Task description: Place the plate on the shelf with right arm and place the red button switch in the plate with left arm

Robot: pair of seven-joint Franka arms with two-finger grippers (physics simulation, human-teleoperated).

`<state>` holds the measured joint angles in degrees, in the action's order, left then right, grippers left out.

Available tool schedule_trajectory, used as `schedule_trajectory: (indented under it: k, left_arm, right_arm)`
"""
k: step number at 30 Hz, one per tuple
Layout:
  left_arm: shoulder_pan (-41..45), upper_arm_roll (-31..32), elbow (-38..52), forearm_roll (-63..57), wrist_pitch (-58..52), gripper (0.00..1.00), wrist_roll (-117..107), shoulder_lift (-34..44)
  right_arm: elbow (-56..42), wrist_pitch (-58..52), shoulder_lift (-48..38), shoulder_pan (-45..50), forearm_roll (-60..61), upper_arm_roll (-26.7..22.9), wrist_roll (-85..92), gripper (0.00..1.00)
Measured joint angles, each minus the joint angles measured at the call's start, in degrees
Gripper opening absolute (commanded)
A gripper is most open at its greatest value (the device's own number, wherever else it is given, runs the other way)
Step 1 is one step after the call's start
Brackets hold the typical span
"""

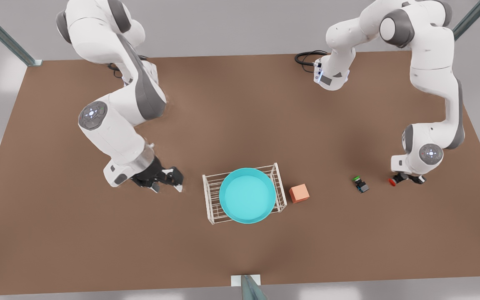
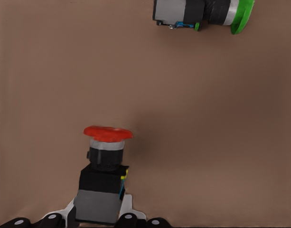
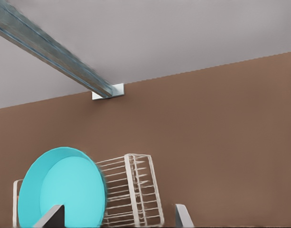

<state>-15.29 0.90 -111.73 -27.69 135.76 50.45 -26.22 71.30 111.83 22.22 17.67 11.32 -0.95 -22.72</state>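
Our left gripper [image 1: 406, 179] is clenched on the red button switch [image 1: 393, 181] near the tabletop [image 1: 240, 258] edge on the front view's right, the switch lying on its side with its cap pointing toward the plate [image 1: 247, 195], which sits on the shelf [image 1: 211, 200]. We judge the carry must pass the green-capped switch [image 1: 361, 184] and orange cube [image 1: 299, 193] between. Our right gripper [image 1: 166, 180], released, waits beside the shelf's far side.

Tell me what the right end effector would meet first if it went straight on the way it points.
Probably the round turquoise plate resting on the white wire shelf: the right end effector, open, points toward them in the right wrist view. Depth is uncertain; it might reach the brown table first.
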Motion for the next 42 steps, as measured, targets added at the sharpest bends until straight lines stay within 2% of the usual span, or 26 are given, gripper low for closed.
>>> schedule_trajectory:
  k: [2, 6, 15, 21, 29, 32, 36, 42]
  left_arm:
    - [0.16, 2.39, 0.92, 3.80, -2.79, 0.49, -0.05, 3.18]
    - [0.38, 8.32, 6.23, 11.99, -9.91, 0.49, -1.44, 4.63]
    - [0.33, 21.74, 14.37, 18.58, -22.87, 0.49, -9.99, 5.42]
    - [1.69, 29.83, 20.75, 22.86, -27.84, 0.49, -20.24, 4.54]
    - [12.03, 30.65, 25.12, 26.90, -27.66, 0.49, -38.76, 2.16]
    - [16.34, 30.63, 26.13, 26.69, -23.76, 0.49, -46.55, -0.90]
    - [20.96, 30.51, 33.11, 24.27, -18.81, 0.49, -57.34, -6.86]
    - [27.27, 30.22, 36.12, 18.39, -10.22, 0.49, -72.73, -12.60]
  right_arm:
    - [0.17, -7.16, -3.46, -7.12, -0.73, -1.01, 2.48, 1.00]
    - [3.07, -17.32, -6.39, -14.40, -4.94, -3.58, 8.29, 1.00]
    - [-0.16, -31.31, -6.17, -10.16, -10.20, -4.18, 17.14, 1.00]
    - [-4.07, -39.79, -6.28, -16.04, -11.85, -4.86, 21.56, 1.00]
    - [-4.21, -43.39, -6.16, -16.19, -11.30, -4.40, 25.54, 1.00]
    - [-4.22, -43.80, -6.04, -15.94, -11.04, -4.09, 26.61, 1.00]
    - [-4.22, -44.03, -5.97, -16.06, -10.88, -4.27, 27.79, 1.00]
    - [-4.22, -44.11, -5.83, -16.03, -10.83, -4.03, 29.13, 1.00]
